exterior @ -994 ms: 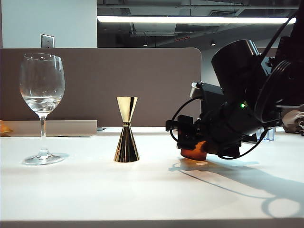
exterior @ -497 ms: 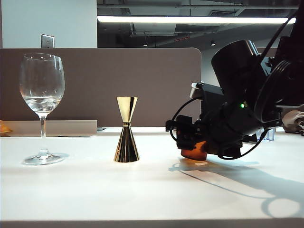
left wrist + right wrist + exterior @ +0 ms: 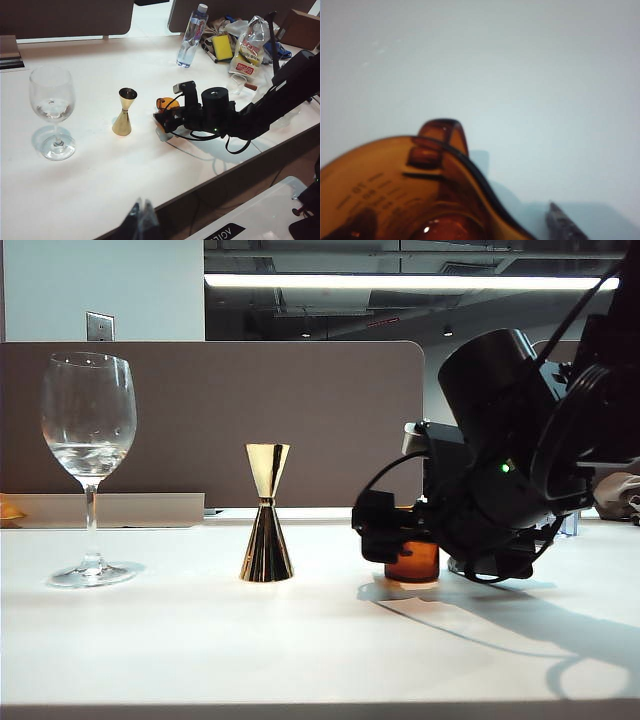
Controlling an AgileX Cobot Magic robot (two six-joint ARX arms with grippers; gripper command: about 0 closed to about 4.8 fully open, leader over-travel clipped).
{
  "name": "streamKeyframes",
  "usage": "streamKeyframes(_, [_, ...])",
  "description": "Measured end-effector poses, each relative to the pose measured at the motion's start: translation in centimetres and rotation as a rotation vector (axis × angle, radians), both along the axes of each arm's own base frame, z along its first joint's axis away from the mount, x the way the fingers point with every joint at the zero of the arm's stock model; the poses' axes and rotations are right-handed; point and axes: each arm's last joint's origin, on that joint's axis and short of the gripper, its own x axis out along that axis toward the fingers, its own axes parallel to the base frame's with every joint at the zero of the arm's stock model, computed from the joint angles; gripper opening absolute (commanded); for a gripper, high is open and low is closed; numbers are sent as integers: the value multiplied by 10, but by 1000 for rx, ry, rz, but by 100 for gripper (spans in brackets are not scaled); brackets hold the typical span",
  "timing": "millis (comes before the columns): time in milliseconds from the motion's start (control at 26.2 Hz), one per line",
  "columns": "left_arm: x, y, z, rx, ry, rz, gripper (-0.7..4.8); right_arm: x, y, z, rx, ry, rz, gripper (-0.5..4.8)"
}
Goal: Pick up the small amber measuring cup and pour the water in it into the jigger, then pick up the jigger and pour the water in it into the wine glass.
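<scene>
Standing — one jigger (image 3: 266,513), one wine glass (image 3: 89,468)

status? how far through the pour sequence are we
Wine glass already holds some water. In hand: nothing lifted; the right tool is at the amber measuring cup, which stands upright on the table. Left tool idles. The jigger is untouched, so both pours remain.

My exterior camera sits low, near table (image 3: 200,640) level, looking across at the wine glass (image 3: 88,440), jigger (image 3: 267,512) and right gripper (image 3: 385,530) side-on. My left wrist camera looks down from high and well back, taking in the same wine glass (image 3: 52,112), jigger (image 3: 123,112) and right gripper (image 3: 165,120). My right wrist camera is pressed close to the small amber measuring cup (image 3: 410,200), just beside one fingertip (image 3: 562,225).
</scene>
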Motion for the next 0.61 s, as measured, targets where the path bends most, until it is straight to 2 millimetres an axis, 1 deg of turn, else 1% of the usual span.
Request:
streamKeyframes(229, [0, 0, 0, 0, 0, 0, -2, -3, -1, 3, -20, 24, -3, 456])
streamKeyframes(268, [0, 0, 0, 0, 0, 0, -2, -4, -1, 4, -26, 29, -5, 474])
streamKeyframes(306, [0, 0, 0, 0, 0, 0, -2, -5, 0, 5, -41, 35, -16, 479])
streamKeyframes(497, [0, 0, 0, 0, 0, 0, -2, -15, -2, 15, -82, 76, -17, 479])
streamKeyframes(612, [0, 0, 0, 0, 0, 0, -2, -22, 4, 23, -77, 69, 12, 479])
